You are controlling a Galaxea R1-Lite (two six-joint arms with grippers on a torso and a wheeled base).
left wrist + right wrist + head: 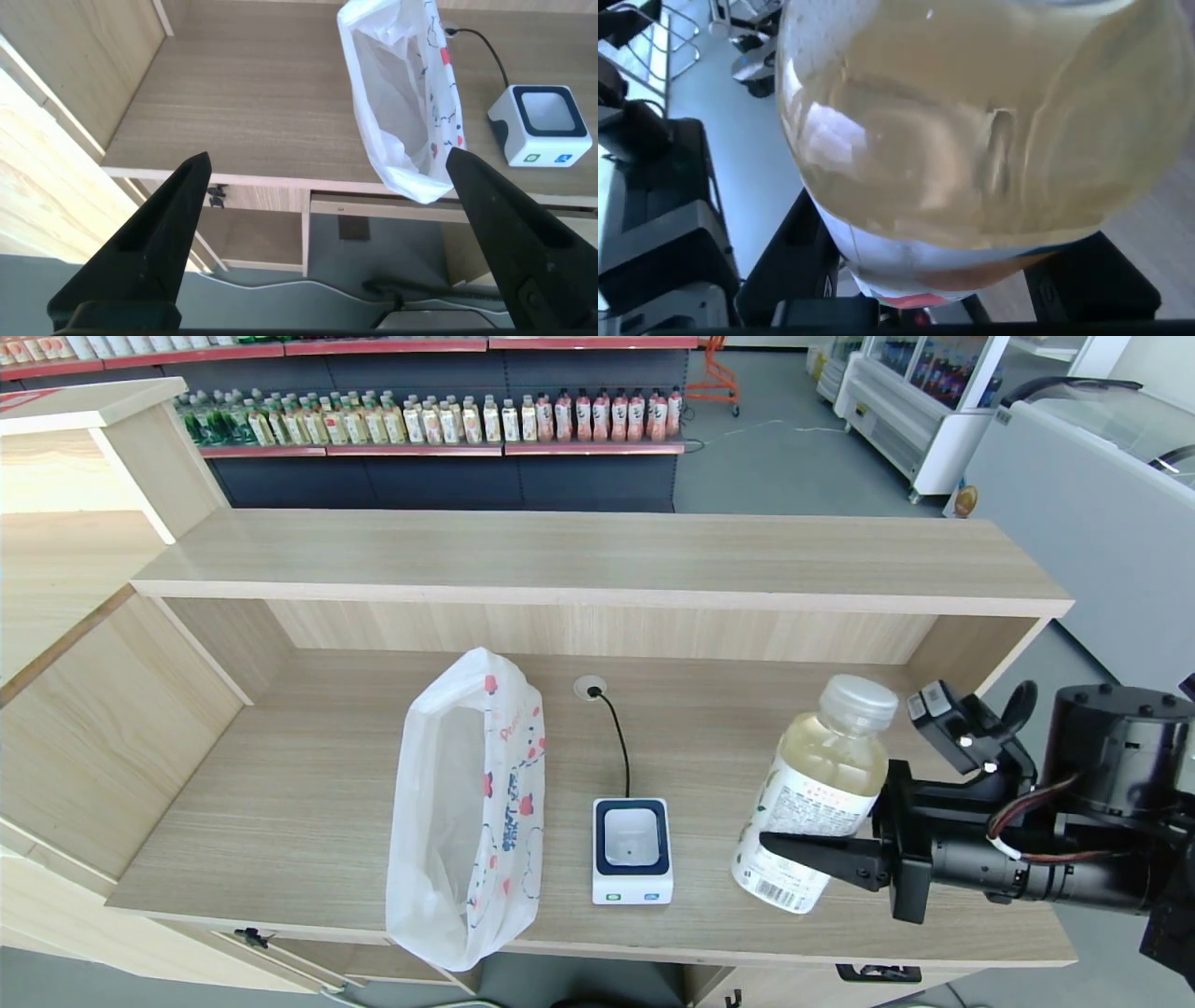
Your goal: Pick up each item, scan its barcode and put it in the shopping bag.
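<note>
- Your right gripper (pixel 801 835) is clamped around a bottle (pixel 822 793) at the right end of the counter (pixel 280 803); one dark finger crosses the near side of the white label.
- The bottle holds pale yellow liquid and has a clear cap. It is tilted, with the cap toward the far right and the base toward the near left. A barcode shows on the label near the base. In the right wrist view the bottle (pixel 971 121) sits close against the lens.
- Your left gripper (pixel 329 159) hangs with its two black fingers spread wide and nothing between them, off the near edge of the counter, on the left.
- Just left of the bottle a small white scanner (pixel 632 849) with a dark blue window frame rests near the counter's near edge. A black cable (pixel 616 728) runs from it to a round hole farther back.
- Left of the scanner, a little apart from it, stands a white shopping bag (pixel 467 812) with red and blue print, its mouth open upward. Its near end hangs slightly over the near edge.
- Bare wood lies left of the bag.
- The counter is light wood, walled on the left by a side panel (pixel 112 737) and at the far side by a raised ledge (pixel 597 555).
- Beyond the ledge, store shelves (pixel 429 420) carry rows of drink bottles, and chest freezers (pixel 1074 495) stand at the far right on a grey floor.
</note>
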